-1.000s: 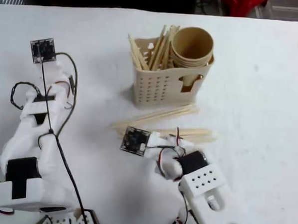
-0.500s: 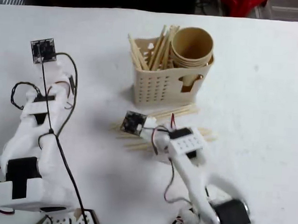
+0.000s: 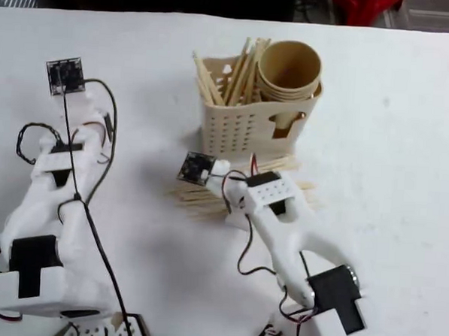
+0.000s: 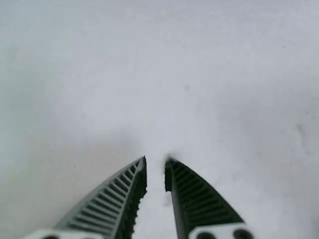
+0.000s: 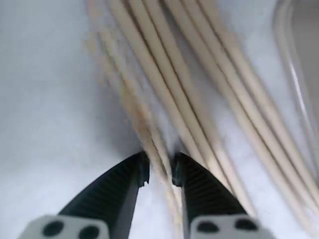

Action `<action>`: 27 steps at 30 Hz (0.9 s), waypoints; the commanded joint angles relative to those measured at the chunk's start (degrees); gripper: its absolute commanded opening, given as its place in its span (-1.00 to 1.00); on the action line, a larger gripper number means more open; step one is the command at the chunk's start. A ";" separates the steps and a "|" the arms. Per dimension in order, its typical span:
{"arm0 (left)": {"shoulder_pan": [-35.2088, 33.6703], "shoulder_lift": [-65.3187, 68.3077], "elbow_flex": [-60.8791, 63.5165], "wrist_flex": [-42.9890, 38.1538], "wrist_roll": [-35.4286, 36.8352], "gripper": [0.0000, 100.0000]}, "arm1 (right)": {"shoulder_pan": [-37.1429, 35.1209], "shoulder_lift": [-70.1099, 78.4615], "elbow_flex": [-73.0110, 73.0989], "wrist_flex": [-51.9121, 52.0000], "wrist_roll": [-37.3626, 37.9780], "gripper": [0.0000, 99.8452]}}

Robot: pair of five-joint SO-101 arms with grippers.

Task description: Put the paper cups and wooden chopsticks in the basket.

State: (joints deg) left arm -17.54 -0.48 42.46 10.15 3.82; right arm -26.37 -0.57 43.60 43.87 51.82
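A cream perforated basket (image 3: 245, 131) at the table's middle back holds stacked paper cups (image 3: 290, 66) and several upright wooden chopsticks (image 3: 229, 74). Loose chopsticks (image 3: 200, 199) lie on the white table just in front of it. The right arm (image 3: 272, 197) reaches over this pile. My right gripper (image 5: 159, 172) is down at the chopsticks (image 5: 174, 99), fingers nearly together, with one stick running under the thin gap. My left gripper (image 4: 155, 172) is shut over bare table, and its arm (image 3: 59, 167) rests far left.
The basket wall (image 5: 299, 55) stands close beside the loose chopsticks. Cables (image 3: 94, 206) trail along the left arm. Open white table (image 3: 390, 162) lies to the right of the basket.
The right arm has edged a little further forward over the loose chopsticks. The left arm has kept still.
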 commanded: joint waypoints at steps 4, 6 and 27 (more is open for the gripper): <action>0.57 -0.22 -3.08 -0.18 0.18 -0.83 | 0.40 -6.55 -1.93 0.48 -4.57 -0.97; 0.57 -0.22 -3.08 -0.18 0.18 -0.83 | 0.40 -9.10 -1.93 0.48 -5.54 -0.97; 0.48 -0.22 -3.08 -0.18 0.18 -0.83 | -0.57 -37.58 -4.84 4.09 -20.75 -0.97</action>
State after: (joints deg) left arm -17.54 -0.48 42.46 10.15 3.82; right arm -26.55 -29.93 43.25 50.73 38.02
